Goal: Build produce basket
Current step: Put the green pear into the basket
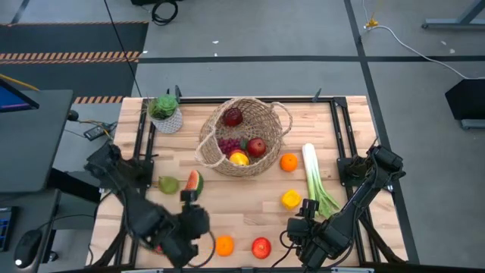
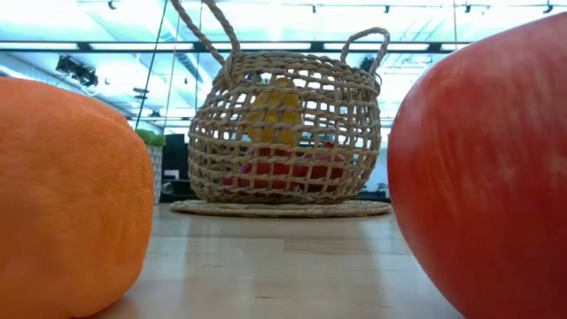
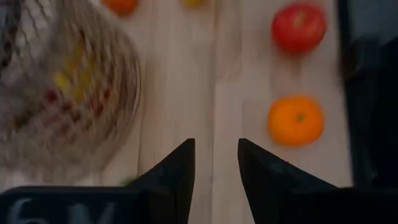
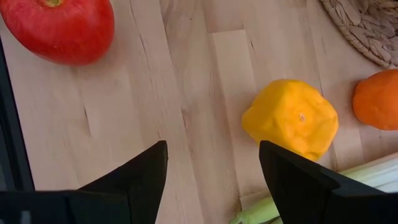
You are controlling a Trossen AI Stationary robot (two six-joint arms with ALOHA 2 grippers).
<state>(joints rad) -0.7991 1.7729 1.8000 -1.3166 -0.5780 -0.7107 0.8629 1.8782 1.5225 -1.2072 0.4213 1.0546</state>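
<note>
The tan wicker basket (image 1: 244, 136) stands on its flat woven base at the table's middle. Inside it are two red apples (image 1: 256, 146), purple grapes (image 1: 226, 144) and a lemon (image 1: 239, 158). On the boards lie a pear (image 1: 168, 183), a watermelon slice (image 1: 193, 182), two oranges (image 1: 224, 245) (image 1: 288, 161), an apple (image 1: 261, 247), a lemon (image 1: 290, 199) and a leek (image 1: 314, 178). My left gripper (image 1: 195, 216) (image 3: 214, 149) hovers open near the watermelon slice, holding nothing. My right gripper (image 1: 297, 224) (image 4: 211, 155) is open above bare boards, between the apple (image 4: 62, 28) and the lemon (image 4: 289, 118).
A small white pot with a green plant (image 1: 165, 114) stands at the far left corner. In the low view the near orange (image 2: 62, 195) and apple (image 2: 483, 168) sit close to the near edge, with bare boards between them up to the basket (image 2: 283, 133).
</note>
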